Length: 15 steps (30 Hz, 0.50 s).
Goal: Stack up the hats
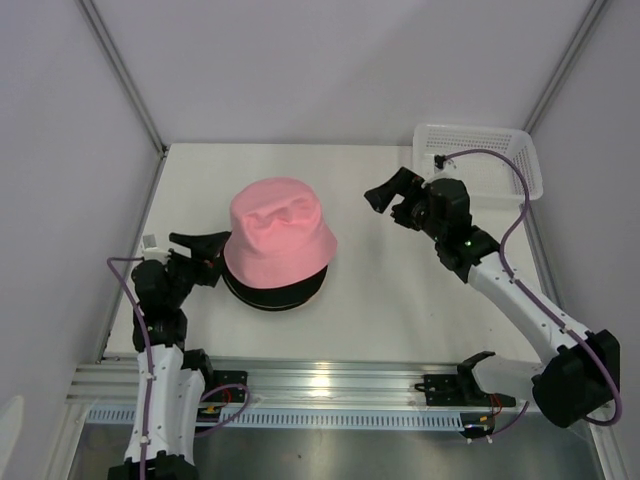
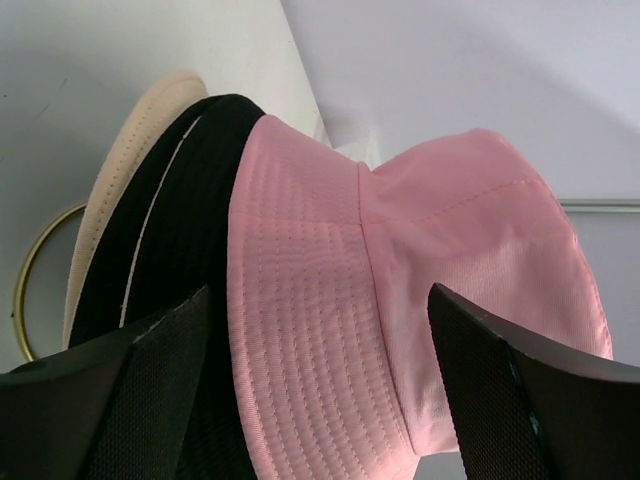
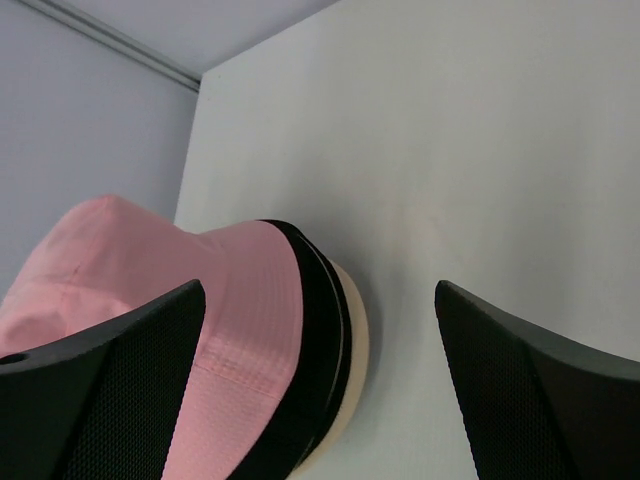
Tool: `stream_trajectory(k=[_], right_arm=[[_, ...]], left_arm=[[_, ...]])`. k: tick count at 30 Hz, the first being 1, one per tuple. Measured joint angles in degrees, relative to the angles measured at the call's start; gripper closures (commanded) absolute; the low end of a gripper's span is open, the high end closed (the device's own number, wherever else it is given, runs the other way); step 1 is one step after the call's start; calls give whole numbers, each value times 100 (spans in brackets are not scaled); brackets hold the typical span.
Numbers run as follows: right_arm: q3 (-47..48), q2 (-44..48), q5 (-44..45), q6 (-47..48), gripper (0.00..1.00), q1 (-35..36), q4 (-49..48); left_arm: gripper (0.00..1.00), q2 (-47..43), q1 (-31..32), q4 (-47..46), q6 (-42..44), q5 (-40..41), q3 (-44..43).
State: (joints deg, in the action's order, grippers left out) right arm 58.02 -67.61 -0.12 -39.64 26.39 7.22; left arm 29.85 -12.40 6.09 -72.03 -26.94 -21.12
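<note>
The hats sit in one pile at mid-table, with a pink bucket hat on top of black hats. From the left wrist I see the pink hat, a black hat and a tan hat layered brim on brim. My left gripper is at the pile's left edge and open, and the pink brim lies between its fingers without being pinched. My right gripper hangs open in the air to the right of the pile, holding nothing. The right wrist view also shows the pink hat, black hat and tan hat.
A white lattice basket stands at the back right corner, close behind the right arm. A thin gold wire ring shows under the pile's edge. White walls enclose the table on the left, back and right.
</note>
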Motion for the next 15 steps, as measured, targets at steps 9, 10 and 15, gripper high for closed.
stream_trajectory(k=[9, 10, 15], right_arm=[[-557, -907, -501, -1438, 0, 7, -1751], [-575, -1130, -603, -1620, 1, 11, -1980], [-581, -1727, -879, -2114, 1, 111, -2575]], left_arm=[[25, 52, 0, -723, -302, -81, 417], [31, 52, 0, -780, -317, -81, 455], [58, 48, 0, -1054, -459, -79, 584]])
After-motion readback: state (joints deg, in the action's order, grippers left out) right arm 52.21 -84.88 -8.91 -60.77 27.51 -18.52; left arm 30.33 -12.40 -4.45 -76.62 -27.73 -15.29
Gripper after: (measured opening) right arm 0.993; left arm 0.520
